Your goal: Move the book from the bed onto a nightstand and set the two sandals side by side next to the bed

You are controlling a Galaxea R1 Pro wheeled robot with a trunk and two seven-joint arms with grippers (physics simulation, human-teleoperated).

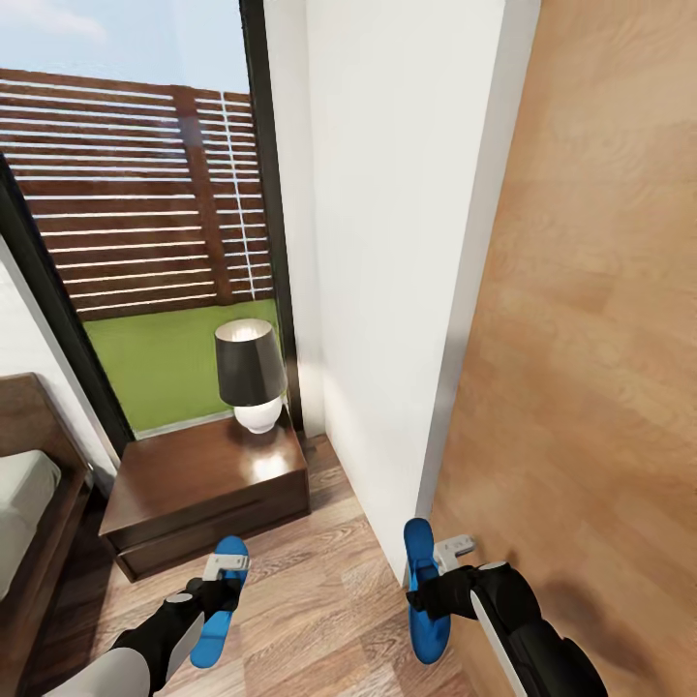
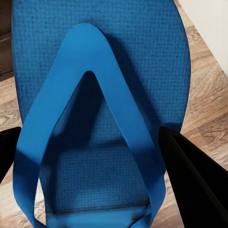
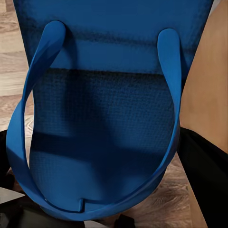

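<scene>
Each of my grippers is shut on a bright blue sandal, held above the wooden floor. In the head view the left gripper [image 1: 221, 592] pinches the left sandal [image 1: 210, 634] across its middle, just in front of the nightstand [image 1: 184, 489]. Its blue strap and sole [image 2: 99, 61] sit between the black fingers [image 2: 194, 175] in the left wrist view. The right gripper [image 1: 433, 595] grips the other sandal [image 1: 420, 547] near the white wall's corner, and that sole [image 3: 104, 114] lies between dark fingers [image 3: 204, 166]. A corner of the bed [image 1: 21, 499] shows at the far left. The book is out of view.
A lamp [image 1: 250, 373] with a dark shade and white base stands on the nightstand. A white wall [image 1: 387, 290] and a tall wooden panel [image 1: 600, 339] close off the right. Behind the nightstand a window looks out on grass and a slatted fence. Floor [image 1: 319, 600] lies between the arms.
</scene>
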